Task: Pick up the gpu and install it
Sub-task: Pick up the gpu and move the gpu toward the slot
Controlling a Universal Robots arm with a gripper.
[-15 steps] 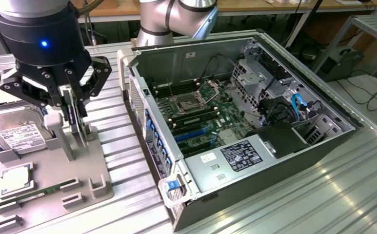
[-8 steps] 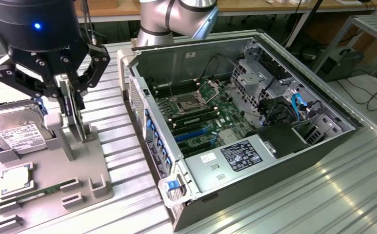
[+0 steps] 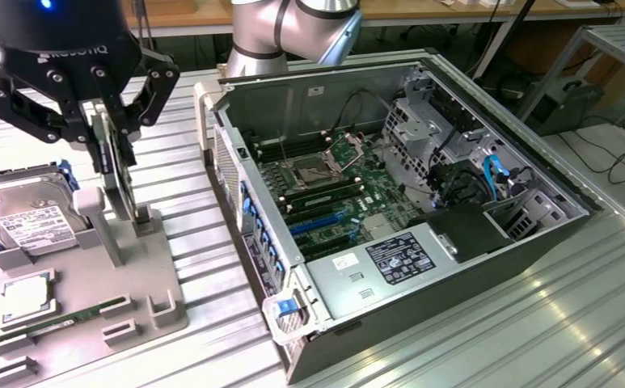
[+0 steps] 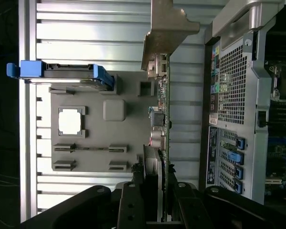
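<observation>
Jaws of the gripper [image 3: 105,128] are drawn in to a narrow gap with the upper edge of the gpu [image 3: 120,184] between them, and by the look of it they are clamped on the card. In the wrist view the gripper [image 4: 156,207] has a dark finger close against each face of the gpu [image 4: 165,119]. The step in hand, I judge, is the carry: hold taken, card already clear, since its lower edge appears to hang above the grey holder [image 3: 128,267]. The card hangs with its long edge down, thin side up. Its long axis is level and runs roughly parallel to the rear panel of the computer case [image 3: 485,259] just beside it. Its pale bracket [image 4: 166,24] marks the end away from the gripper. The black cooler faces the holder's pockets and the hard drive [image 3: 27,214], and the green board faces the case. What remains is to carry it over to the case and install it. The case lies open on its side, motherboard [image 3: 334,182] upward, with blue slots [image 3: 314,225] near the rear, apart from the card.
</observation>
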